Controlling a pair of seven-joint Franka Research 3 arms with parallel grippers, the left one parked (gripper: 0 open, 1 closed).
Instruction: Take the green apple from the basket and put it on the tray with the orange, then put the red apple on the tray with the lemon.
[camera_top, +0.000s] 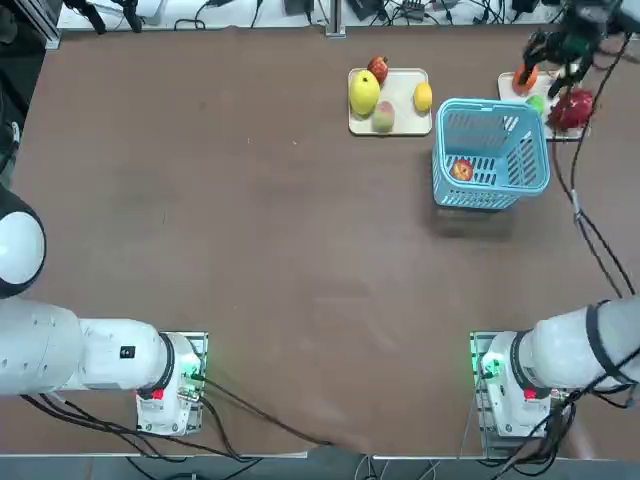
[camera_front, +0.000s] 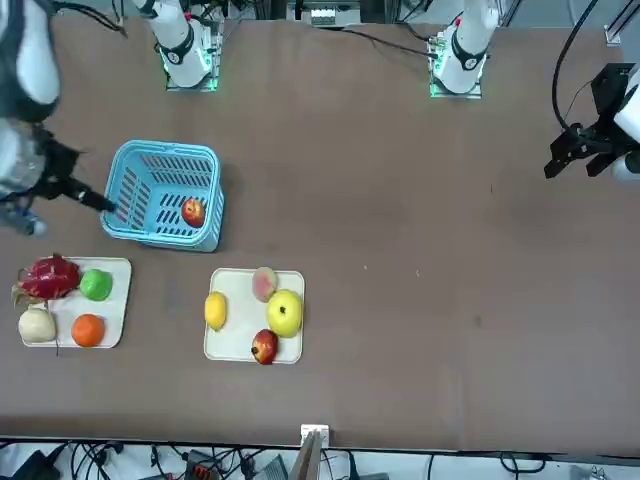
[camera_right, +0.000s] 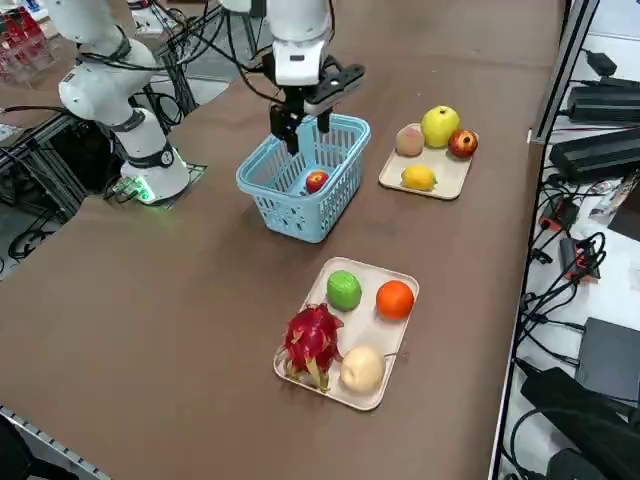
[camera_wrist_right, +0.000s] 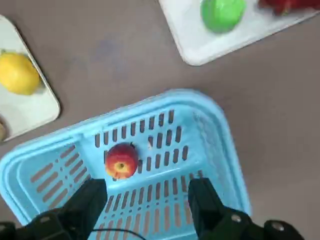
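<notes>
Two red apples (camera_wrist_right: 121, 161), right gripper (camera_wrist_right: 147, 192) open

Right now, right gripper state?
Right gripper: open, holding nothing, over the blue basket; red apple sits inside it.

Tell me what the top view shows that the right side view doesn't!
Only the top view: the parked left arm.

Only the right side view: a pale round fruit next to the orange.

Both: that orange, the green apple, the lemon, the blue basket with the red apple inside, and the right gripper, which is up above the basket, open.
</notes>
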